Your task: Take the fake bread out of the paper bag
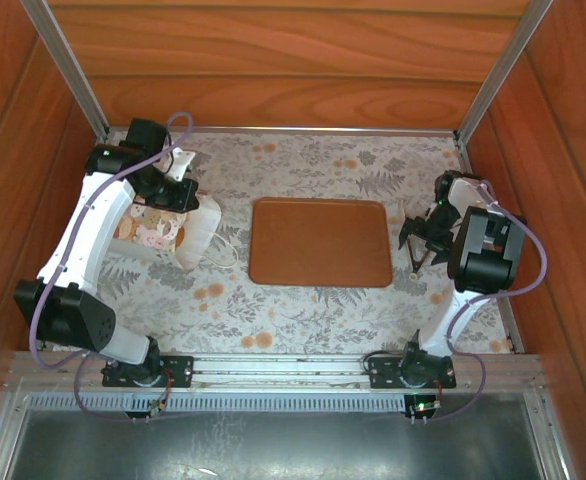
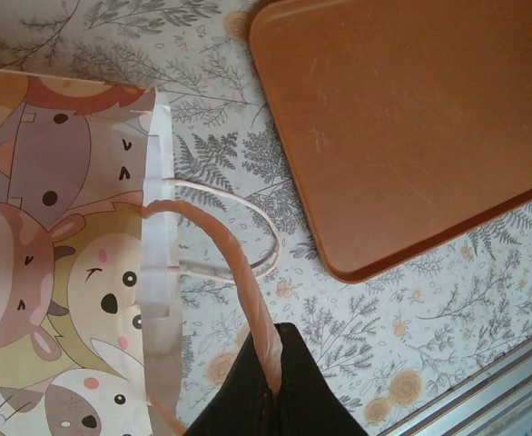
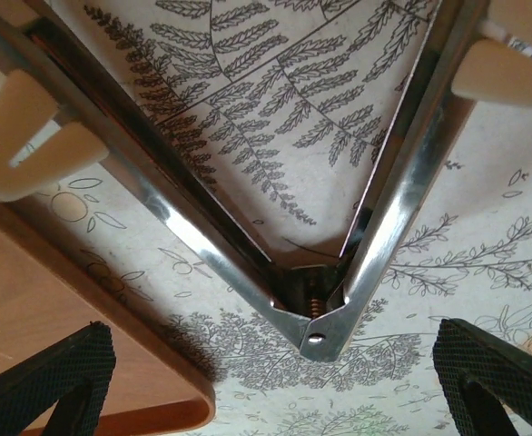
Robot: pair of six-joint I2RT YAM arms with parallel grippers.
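Two arms at one desk: left jaws pinched shut on the pink handle of the bag, which lay on its side at the desk's left end, left of the tray; right jaws spread wide, gripping nothing, above metal tongs lying right of the tray.
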